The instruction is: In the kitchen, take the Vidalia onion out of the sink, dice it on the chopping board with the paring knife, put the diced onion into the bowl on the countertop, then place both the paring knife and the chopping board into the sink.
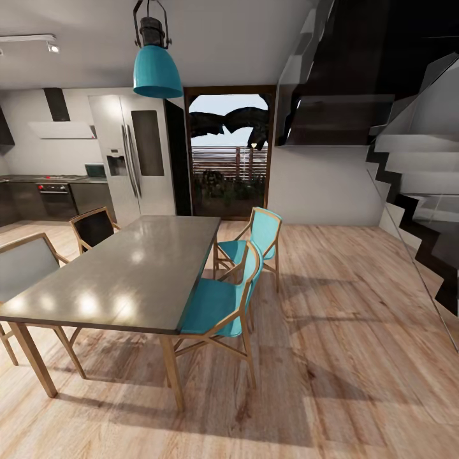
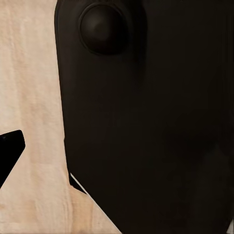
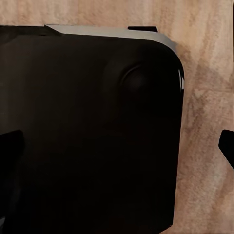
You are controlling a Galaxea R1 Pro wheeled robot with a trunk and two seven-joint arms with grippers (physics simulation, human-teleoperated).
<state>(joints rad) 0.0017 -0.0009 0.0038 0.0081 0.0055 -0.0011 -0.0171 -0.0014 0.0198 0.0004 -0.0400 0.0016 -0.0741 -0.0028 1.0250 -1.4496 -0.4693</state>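
The onion, chopping board, paring knife, bowl and sink are out of view. A strip of the grey countertop (image 1: 38,179) with dark cabinets lies far off at the back left of the head view. In the left wrist view, one dark fingertip (image 2: 10,150) hangs at the frame's edge over wood floor, beside my black base (image 2: 146,122). The left gripper (image 2: 117,156) is open and holds nothing. In the right wrist view, my right gripper (image 3: 117,151) is open and holds nothing, its fingertips (image 3: 227,146) far apart above the base and floor.
A long grey dining table (image 1: 127,274) stands just ahead at the left, with two teal chairs (image 1: 223,299) on its right side and two more chairs (image 1: 92,228) on its left. Beyond are a steel fridge (image 1: 137,156) and oven (image 1: 56,199). Stairs (image 1: 414,191) rise at the right.
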